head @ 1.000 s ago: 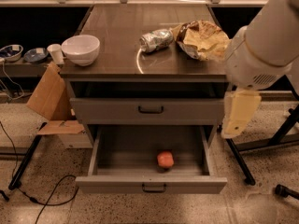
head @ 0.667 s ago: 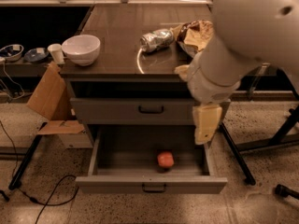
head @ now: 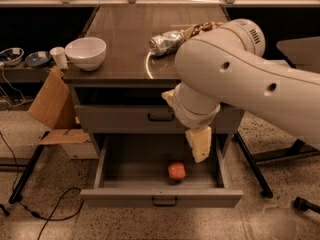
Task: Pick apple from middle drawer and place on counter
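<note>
- A bent brown cardboard box [head: 50,104] leans on the floor at the far left, beside the cabinet.
- A round, smooth white bowl [head: 86,53] sits on the left end of the counter [head: 125,34], which is the dark, shiny, flat top of the grey cabinet.
- A crushed silver drink can [head: 166,41] lies on the counter too, near the middle. It looks wrinkly and light.
- The taller grey drawer front [head: 125,119] is closed. It has a small dark handle.
- Below it, the middle drawer [head: 135,159], a wide grey metal tray with a flat plain floor, is pulled out.
- The apple [head: 176,170], a small round orange-red fruit, rests on the drawer floor. It is near the front wall and a bit right of the middle. It looks smooth and could roll if bumped.
- The cream-coloured gripper [head: 199,145] hangs down over the open drawer, well above the apple and a little to its right. It is not touching the apple and has nothing in it. It is fully open.
- The big, smooth white arm [head: 240,79] reaches in from the right and hides part of the counter.
- I think the step now is reaching for the apple. Next, the gripper needs to slide a little left, go down around the apple and close softly. Then it can lift the apple up to the counter.
</note>
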You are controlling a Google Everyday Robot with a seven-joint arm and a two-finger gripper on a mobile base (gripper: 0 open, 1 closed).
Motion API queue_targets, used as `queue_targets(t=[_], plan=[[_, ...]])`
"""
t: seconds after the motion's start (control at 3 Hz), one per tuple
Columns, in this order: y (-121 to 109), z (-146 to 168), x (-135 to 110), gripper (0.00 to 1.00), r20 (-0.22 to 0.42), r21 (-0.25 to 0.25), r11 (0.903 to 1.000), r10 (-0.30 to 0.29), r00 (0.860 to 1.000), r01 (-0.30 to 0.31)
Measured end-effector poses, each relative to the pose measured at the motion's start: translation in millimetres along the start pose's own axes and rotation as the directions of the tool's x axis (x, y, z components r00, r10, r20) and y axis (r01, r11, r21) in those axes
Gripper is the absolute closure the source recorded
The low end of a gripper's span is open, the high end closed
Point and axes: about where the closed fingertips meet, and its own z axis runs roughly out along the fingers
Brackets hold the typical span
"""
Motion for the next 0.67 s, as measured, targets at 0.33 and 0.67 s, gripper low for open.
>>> queue_targets(t=[0.33,0.67], plan=[[-0.4,-0.6,-0.8,0.0,-0.004,0.004,1.0,-0.007,1.0,0.007],[-1.2,-1.5,-1.6,0.0,-0.02,0.015,0.9995,-0.028,0.999,0.028]])
